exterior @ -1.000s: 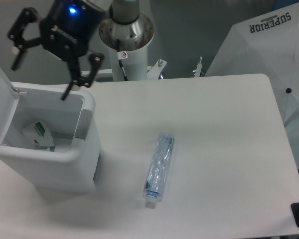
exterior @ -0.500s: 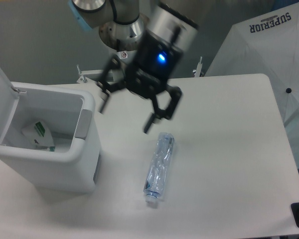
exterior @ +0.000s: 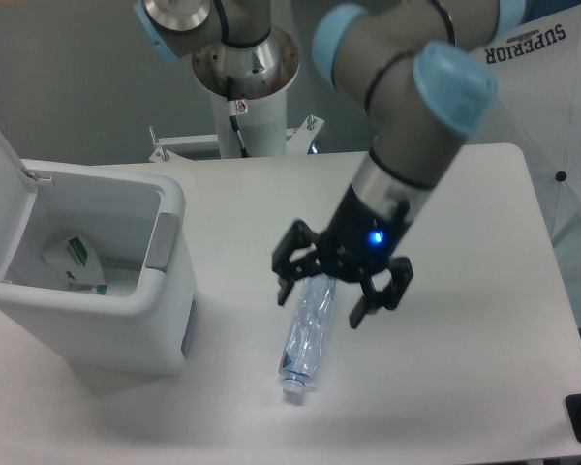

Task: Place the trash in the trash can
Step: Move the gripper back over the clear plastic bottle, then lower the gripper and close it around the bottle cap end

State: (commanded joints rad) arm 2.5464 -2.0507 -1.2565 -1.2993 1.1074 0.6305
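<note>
Gripper (exterior: 321,295) sat near the centre of the frame, hung from the arm (exterior: 407,126) that came down from the upper right. Jaws stood wide open, one black finger (exterior: 289,274) on the left of the bottle's upper end, the other (exterior: 385,291) well out to the right. Nothing was held between them. A blue light glowed on the gripper body.

Crushed bottle (exterior: 306,339) lay flat on the white table (exterior: 465,291), just below centre, long axis running from upper right to lower left. White cap (exterior: 291,389) pointed toward the bottom edge of the frame. Its upper end was partly hidden under the gripper; whether a finger touched it could not be told.

Trash can (exterior: 116,291) stood at the left edge of the frame, well apart from the bottle. Lid (exterior: 0,194) was swung up and open at the far left. Grey panel (exterior: 161,242) showed on the wall facing the bottle.

Packet (exterior: 73,263) with its green-and-white label lay inside the can, low in the left part of the opening.

White cloth with dark lettering (exterior: 523,87) filled the upper right corner, behind the table.
</note>
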